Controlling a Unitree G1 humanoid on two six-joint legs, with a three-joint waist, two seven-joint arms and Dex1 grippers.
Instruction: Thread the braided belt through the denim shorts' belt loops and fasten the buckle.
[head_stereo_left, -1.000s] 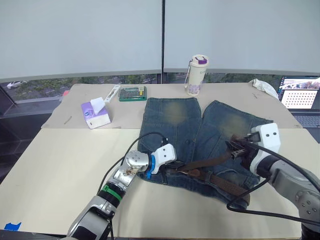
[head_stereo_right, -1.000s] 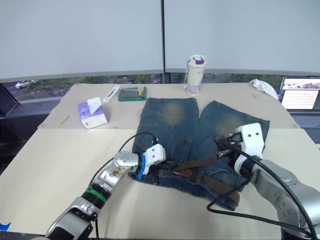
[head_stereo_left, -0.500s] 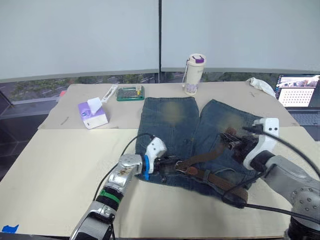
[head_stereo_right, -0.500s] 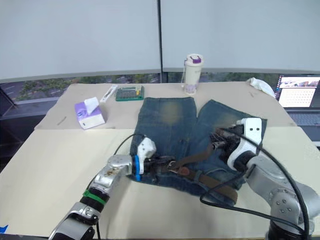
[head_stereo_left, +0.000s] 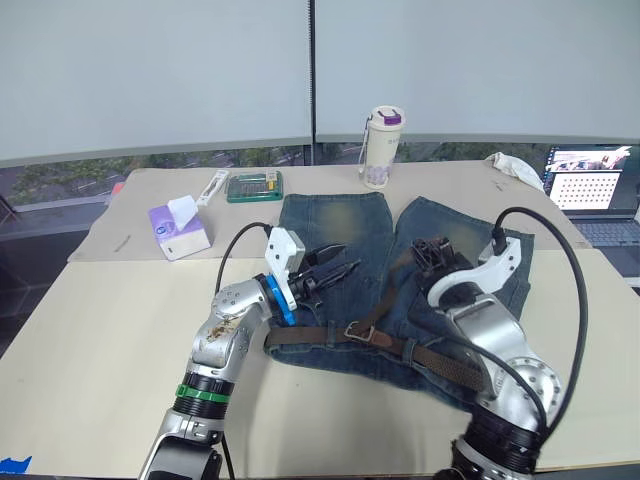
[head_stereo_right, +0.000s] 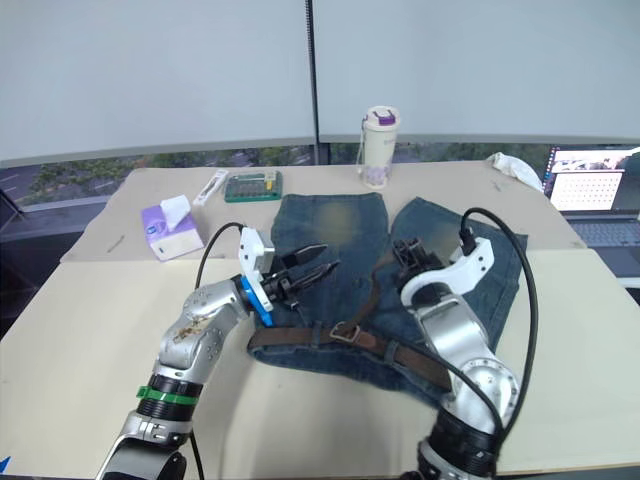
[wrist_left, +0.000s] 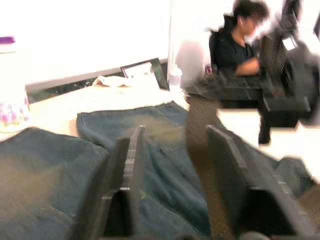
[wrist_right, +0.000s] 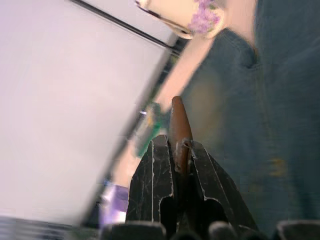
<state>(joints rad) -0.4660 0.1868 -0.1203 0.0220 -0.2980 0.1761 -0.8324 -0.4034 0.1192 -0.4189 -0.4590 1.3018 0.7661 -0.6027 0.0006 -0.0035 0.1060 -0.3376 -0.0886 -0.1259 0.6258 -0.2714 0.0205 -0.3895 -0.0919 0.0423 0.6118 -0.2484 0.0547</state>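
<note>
The denim shorts (head_stereo_left: 340, 235) lie flat on the table with the waistband toward me. The braided belt (head_stereo_left: 440, 357) runs along that waistband, and its pale buckle (head_stereo_left: 357, 330) rests near the middle. From the buckle a free length of belt rises to my right gripper (head_stereo_left: 432, 248), which is shut on the belt's tip (wrist_right: 179, 122) above the right leg. My left gripper (head_stereo_left: 335, 266) hangs open and empty over the left leg, a little above the cloth, its fingers (wrist_left: 125, 170) spread. I cannot make out the belt loops.
A purple tissue box (head_stereo_left: 178, 228) stands at the left. A green box (head_stereo_left: 252, 186) and a bottle (head_stereo_left: 378, 148) are behind the shorts. A laptop (head_stereo_left: 590, 185) and white cloth (head_stereo_left: 515, 168) sit at the back right. A person (wrist_left: 245, 35) sits beyond the table.
My left gripper has let go at the waistband, opened and lifted back over the left leg. The right gripper has carried the belt tip up and toward the middle.
</note>
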